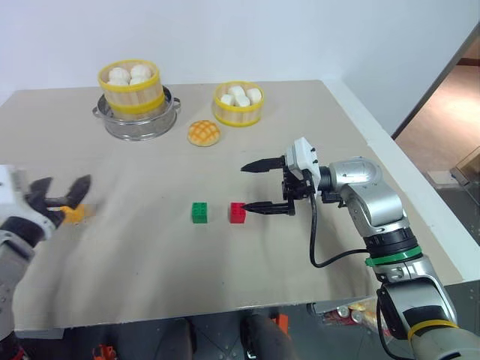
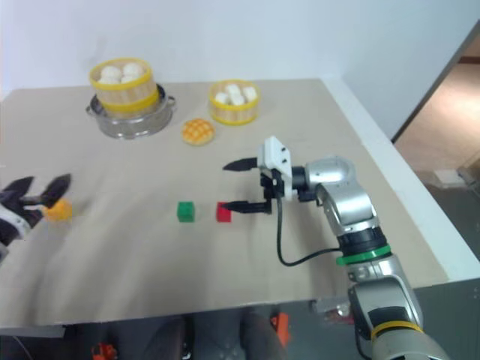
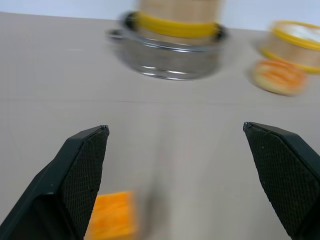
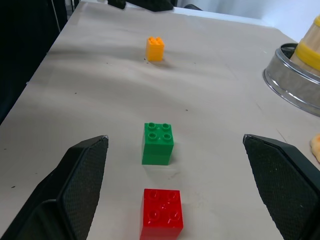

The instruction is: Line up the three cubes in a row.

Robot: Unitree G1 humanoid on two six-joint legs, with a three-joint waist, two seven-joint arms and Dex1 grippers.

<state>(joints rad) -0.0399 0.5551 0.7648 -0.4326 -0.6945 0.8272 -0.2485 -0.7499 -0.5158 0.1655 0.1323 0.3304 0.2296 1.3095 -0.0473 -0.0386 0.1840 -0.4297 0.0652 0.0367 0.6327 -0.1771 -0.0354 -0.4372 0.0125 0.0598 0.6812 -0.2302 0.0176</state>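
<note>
Orange cube is seen just under the wide-open left gripper, well left of green cube and red cube; right gripper is also open, empty.

We see even, bright light with soft shadows; motion blur smears the left gripper and the orange-yellow cube beside it.

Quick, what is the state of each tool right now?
Left tool: open, holding nothing; the orange-yellow cube lies on the table by it.
Right tool: open, holding nothing; the red cube sits by one fingertip.
</note>
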